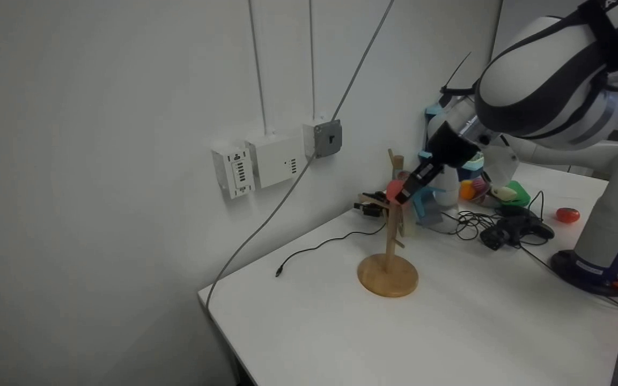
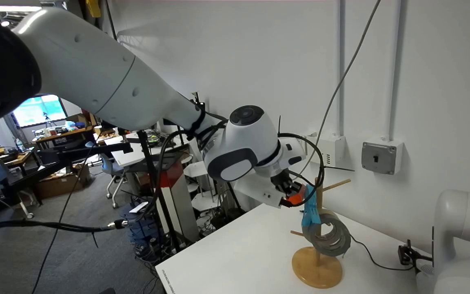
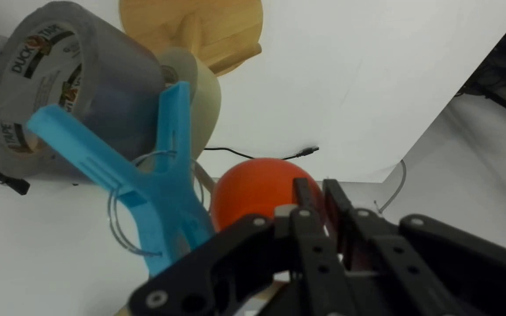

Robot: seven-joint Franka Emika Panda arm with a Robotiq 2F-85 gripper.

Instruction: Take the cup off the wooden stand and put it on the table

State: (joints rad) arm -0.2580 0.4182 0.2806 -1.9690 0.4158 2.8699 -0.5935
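Observation:
The red-orange cup (image 3: 253, 188) is in the middle of the wrist view and also shows in both exterior views (image 1: 395, 190) (image 2: 295, 199). It is at the top of the wooden stand, beside the post. Whether a peg still bears it is hidden. The stand's round base (image 1: 388, 279) (image 2: 318, 269) rests on the white table (image 1: 448, 327); it also shows in the wrist view (image 3: 229, 19). My gripper (image 3: 316, 181) has its fingers close together with the cup's edge or handle between them; which part I cannot tell. It reaches the cup from above at a slant (image 1: 403, 194).
A light blue clamp (image 3: 163, 188) (image 2: 311, 208) and a grey tape roll (image 3: 121, 101) (image 2: 329, 239) appear to hang on the stand close to the cup. A black cable (image 1: 330, 241) lies near the wall. A black controller (image 1: 515, 228) and a red object (image 1: 567, 215) lie farther right.

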